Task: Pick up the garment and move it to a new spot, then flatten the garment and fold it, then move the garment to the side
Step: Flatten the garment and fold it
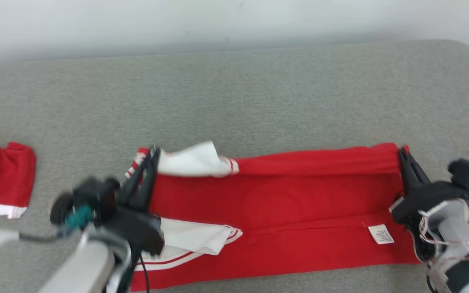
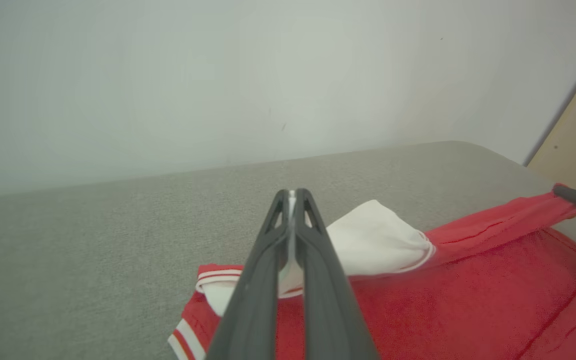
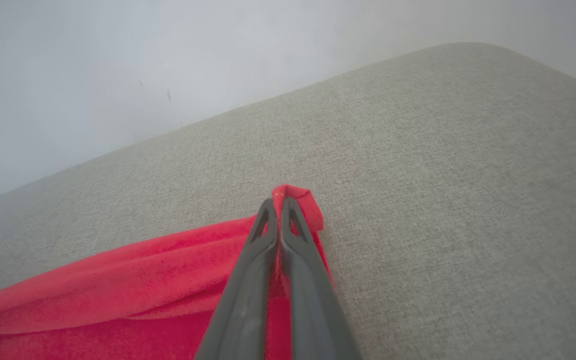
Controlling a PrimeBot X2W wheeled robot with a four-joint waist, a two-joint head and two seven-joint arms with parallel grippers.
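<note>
Red shirt (white sleeves folded in) lies on grey upholstery; we have left gripper and right gripper each clamped on its far edge.

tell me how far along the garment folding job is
Done: the red garment lies spread flat on the grey cushion, with its white sleeves lying over the body. In hand: the left gripper and right gripper each pinch its far edge, apparently mid-fold. Left: finishing the fold and moving it aside.
</note>
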